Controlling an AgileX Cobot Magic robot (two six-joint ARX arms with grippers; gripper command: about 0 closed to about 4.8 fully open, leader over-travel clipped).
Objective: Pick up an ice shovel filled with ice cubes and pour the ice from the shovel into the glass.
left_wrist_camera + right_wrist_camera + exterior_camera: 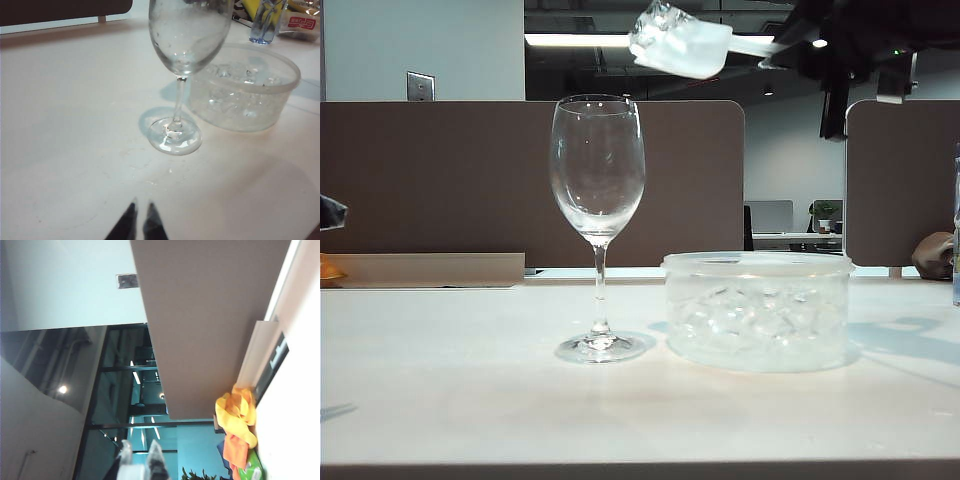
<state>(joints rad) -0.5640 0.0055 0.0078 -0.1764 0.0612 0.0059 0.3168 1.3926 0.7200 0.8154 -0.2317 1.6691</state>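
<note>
Item: ice shovel [682,45], loaded with ice cubes [660,18], raised above and just right of the glass [597,170], handle clamped in the right claw [139,456]; pickup judged done. Glass upright on the table [470,400] beside the ice tub [757,310], bowl empty; pouring outstanding. Left claw [139,212] nearly closed, empty, low over the table near the glass foot.

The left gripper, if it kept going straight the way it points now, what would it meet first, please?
Probably the glass: its foot stands ahead of the nearly closed left gripper, with bare table between. The ice tub sits behind it, off to one side. Depth is uncertain.
</note>
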